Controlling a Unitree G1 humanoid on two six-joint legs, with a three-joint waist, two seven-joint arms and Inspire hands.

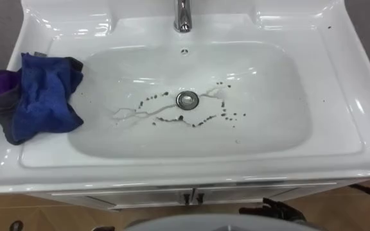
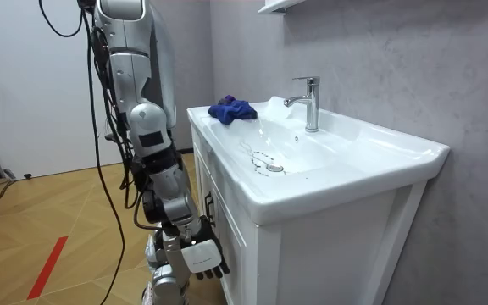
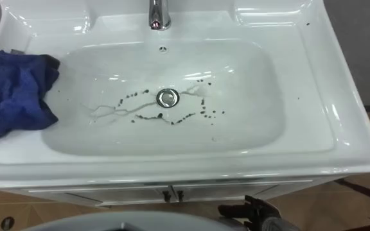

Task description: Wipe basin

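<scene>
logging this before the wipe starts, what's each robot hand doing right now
left robot hand: cannot be told
right robot hand: open, fingers relaxed, holding nothing, hanging beside the cabinet

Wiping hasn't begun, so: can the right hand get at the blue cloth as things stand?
Probably not yet: the right hand hangs below the basin, beside the cabinet; the blue cloth lies uncovered on the left rim.
</scene>
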